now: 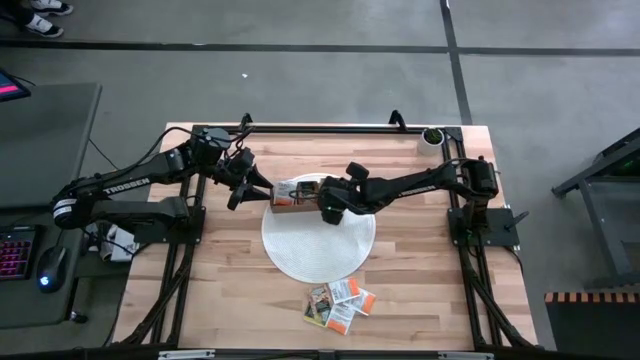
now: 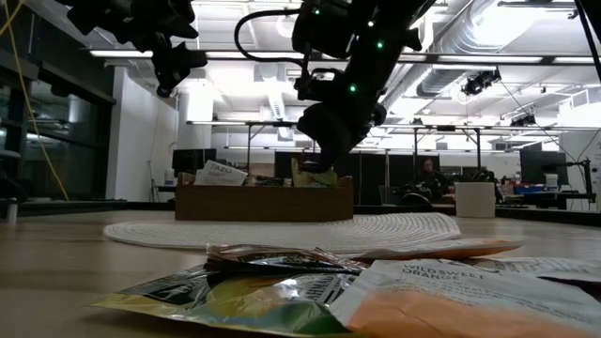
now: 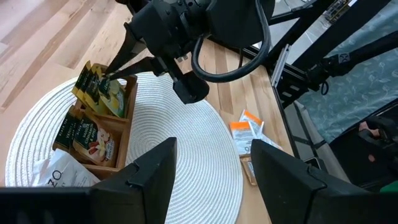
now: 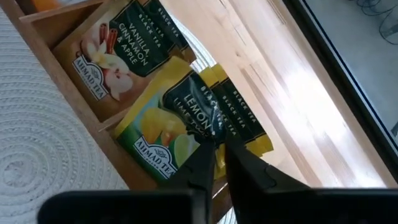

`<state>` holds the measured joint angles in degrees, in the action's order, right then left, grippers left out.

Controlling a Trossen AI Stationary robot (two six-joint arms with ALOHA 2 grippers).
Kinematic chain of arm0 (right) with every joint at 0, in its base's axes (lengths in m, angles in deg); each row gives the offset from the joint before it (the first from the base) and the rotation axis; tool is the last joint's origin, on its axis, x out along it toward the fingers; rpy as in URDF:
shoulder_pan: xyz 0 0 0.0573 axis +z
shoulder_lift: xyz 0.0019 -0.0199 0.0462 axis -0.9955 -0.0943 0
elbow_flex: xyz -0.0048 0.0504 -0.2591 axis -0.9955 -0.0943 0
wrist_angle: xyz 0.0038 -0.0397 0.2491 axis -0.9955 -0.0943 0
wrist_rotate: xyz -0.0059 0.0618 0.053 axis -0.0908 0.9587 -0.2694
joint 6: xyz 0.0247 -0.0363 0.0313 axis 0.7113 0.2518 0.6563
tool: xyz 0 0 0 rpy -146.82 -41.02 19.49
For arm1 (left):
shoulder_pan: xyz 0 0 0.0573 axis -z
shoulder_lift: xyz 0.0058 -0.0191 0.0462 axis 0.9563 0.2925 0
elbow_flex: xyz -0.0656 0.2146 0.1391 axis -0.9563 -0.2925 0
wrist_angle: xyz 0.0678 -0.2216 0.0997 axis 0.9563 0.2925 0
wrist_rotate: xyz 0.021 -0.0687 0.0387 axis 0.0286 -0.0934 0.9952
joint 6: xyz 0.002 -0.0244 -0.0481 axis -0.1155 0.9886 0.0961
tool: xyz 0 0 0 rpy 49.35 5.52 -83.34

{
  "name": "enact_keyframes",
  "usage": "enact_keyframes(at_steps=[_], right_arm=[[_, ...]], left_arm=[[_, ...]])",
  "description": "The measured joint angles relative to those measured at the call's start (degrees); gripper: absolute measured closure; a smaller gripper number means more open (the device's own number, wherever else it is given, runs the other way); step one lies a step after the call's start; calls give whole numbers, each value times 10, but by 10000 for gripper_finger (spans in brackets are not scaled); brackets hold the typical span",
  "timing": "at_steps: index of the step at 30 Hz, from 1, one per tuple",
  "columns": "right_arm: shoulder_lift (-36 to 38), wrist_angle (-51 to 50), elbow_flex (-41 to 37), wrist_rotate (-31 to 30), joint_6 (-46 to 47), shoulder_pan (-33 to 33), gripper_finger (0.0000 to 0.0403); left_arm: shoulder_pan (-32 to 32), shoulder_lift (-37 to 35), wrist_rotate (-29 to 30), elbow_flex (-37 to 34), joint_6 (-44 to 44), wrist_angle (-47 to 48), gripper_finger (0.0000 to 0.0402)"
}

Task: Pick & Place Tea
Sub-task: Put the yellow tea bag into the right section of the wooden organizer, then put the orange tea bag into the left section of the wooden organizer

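The right end effector [image 4: 217, 146] pinches a lemon tea packet [image 4: 177, 124] at the box's [image 1: 290, 203] end compartment. The left end effector [image 1: 262, 188] hovers beside the box, fingers apart. More packets [image 1: 340, 303] lie near the surface's front edge.

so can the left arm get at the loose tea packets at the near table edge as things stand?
Probably yes. The left pincer hovers open beside the brown wooden box, and only the white round woven mat lies between it and the small flat paper tea packets. The right pincer is busy at the box.
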<state>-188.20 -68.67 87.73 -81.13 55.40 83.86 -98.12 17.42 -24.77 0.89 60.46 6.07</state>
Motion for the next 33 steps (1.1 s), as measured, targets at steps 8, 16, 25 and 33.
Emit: enact_keyframes(at_steps=[8,16,25,33], right_arm=[[0,0,0,0,0,0,299],[18,-3,0,-5,-5,0,238],[111,-29,1,-1,-21,10,228],[216,-137,1,37,26,46,235]], left_arm=[[0,0,-1,0,0,0,197],[0,0,-1,0,0,0,197],[0,0,-5,0,-6,6,197],[0,-40,-4,0,-28,65,197]])
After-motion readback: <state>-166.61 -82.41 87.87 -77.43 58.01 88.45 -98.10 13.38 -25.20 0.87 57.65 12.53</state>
